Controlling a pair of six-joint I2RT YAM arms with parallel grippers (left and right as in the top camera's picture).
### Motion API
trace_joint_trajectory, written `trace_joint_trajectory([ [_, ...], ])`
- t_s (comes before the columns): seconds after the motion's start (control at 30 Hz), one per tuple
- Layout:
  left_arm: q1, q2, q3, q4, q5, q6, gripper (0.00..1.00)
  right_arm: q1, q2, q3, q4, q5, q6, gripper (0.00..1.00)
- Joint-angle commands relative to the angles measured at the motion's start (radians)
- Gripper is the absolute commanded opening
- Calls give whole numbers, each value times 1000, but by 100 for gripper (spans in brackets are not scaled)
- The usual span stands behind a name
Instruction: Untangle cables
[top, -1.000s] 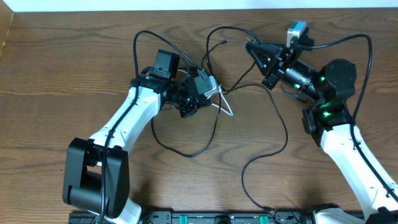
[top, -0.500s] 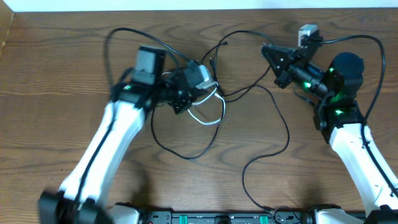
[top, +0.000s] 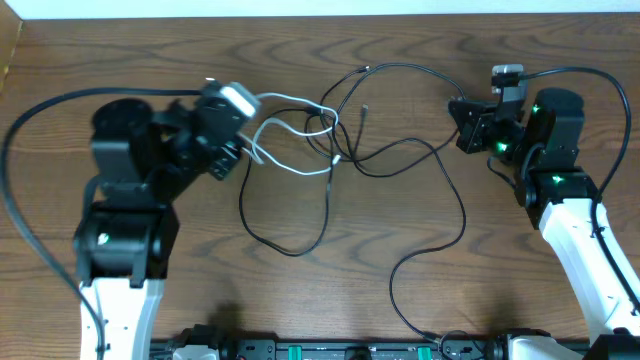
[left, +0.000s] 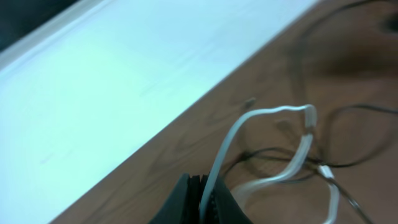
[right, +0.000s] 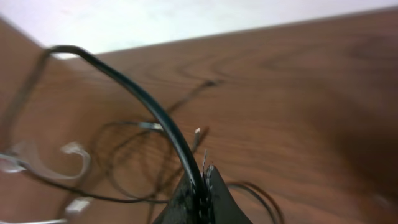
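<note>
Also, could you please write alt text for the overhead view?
On a wooden table, the left gripper is shut on the white cable and the right gripper on a black cable. Between them, thin black loops cross in a loose tangle.

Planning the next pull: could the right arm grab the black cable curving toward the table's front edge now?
Probably not yet: the way to that curving cable looks free, but the right gripper is shut on a black cable.
</note>
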Motion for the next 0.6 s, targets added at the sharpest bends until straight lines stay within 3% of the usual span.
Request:
trace_joint_trajectory([
  [0.0, 56, -31, 11, 12, -232, -132, 7, -13, -16, 3, -54, 224, -43, 1],
  [0.17, 128, -33, 11, 23, -351, -281, 8, -15, -16, 3, -137, 381, -43, 1],
  [0.57, 356, -26, 11, 46, -356, -507, 8, -116, -16, 3, -240, 467, -68, 1],
])
